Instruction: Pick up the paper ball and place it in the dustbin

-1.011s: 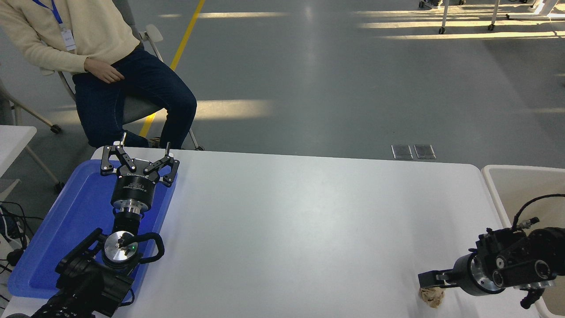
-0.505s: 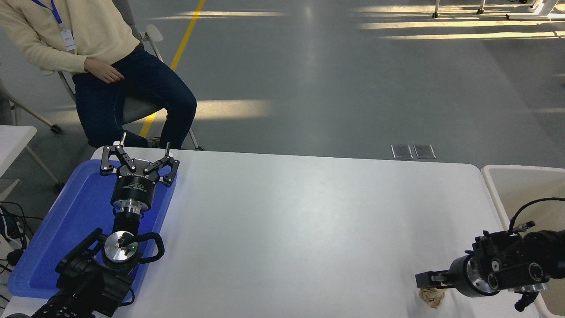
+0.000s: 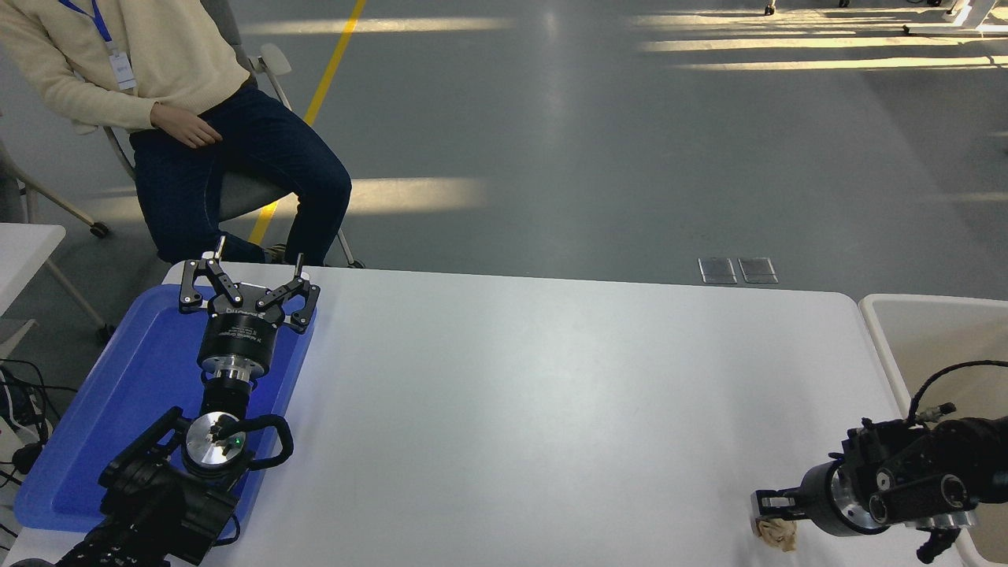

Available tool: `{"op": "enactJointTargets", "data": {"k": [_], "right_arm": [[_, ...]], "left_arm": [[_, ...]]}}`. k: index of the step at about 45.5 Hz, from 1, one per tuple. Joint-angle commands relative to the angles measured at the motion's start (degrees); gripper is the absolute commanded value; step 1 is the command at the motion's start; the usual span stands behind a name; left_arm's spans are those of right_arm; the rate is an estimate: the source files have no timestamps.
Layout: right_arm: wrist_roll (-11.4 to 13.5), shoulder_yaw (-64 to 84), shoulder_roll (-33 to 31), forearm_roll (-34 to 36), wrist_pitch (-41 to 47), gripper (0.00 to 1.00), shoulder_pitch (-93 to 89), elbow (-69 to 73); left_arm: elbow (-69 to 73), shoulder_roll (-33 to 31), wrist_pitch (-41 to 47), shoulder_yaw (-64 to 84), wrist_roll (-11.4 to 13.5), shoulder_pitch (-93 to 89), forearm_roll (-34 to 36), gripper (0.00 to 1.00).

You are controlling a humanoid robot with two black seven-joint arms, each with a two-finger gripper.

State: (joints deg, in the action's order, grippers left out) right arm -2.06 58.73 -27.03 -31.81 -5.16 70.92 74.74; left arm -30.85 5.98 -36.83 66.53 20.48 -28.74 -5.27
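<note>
The tan paper ball [image 3: 776, 535] lies on the white table [image 3: 551, 409] near its front right corner. My right gripper [image 3: 770, 508] comes in from the right and sits low, right over the ball and touching or nearly touching its top; its tip hides part of the ball. How the jaws stand is hidden from this side-on angle. The beige dustbin [image 3: 876, 323] stands just past the table's right edge, behind the right arm. My left gripper [image 3: 253, 266] is parked open over the blue tray, holding nothing.
A flat blue tray [image 3: 118, 409] lies at the table's left under the left arm. A person sits on a chair [image 3: 260, 63] beyond the far left corner, one hand [image 3: 185, 130] resting on a thigh. A second white table [image 3: 24, 244] stands at the left edge.
My right gripper has sunk lower toward the table's front edge and onto the paper ball, which has shifted slightly. The left arm has stayed still.
</note>
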Motion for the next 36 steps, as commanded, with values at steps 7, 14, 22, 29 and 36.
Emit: {"op": "enactJointTargets", "data": {"k": [7, 14, 22, 29, 36], "right_arm": [[-1.11, 2.79, -3.82, -0.53, 0.67, 0.0, 7.2, 4.09], [-1.37, 7.0, -4.26, -0.44, 0.76, 0.0, 16.78, 11.12], [-1.37, 11.67, -6.1, -0.35, 3.04, 0.0, 28.82, 16.75], [-1.28, 14.13, -8.04, -0.71, 9.02, 0.0, 37.79, 18.6], [-1.28, 16.32, -8.57, -0.71, 15.25, 0.0, 46.48, 20.35]], "left_arm": [[0.0, 0.0, 0.0, 0.0, 0.0, 0.0, 0.0, 1.0], [0.0, 0.0, 0.0, 0.0, 0.0, 0.0, 0.0, 1.0], [0.0, 0.0, 0.0, 0.0, 0.0, 0.0, 0.09, 1.0], [0.0, 0.0, 0.0, 0.0, -0.09, 0.0, 0.09, 1.0], [0.0, 0.0, 0.0, 0.0, -0.09, 0.0, 0.09, 1.0]]}}
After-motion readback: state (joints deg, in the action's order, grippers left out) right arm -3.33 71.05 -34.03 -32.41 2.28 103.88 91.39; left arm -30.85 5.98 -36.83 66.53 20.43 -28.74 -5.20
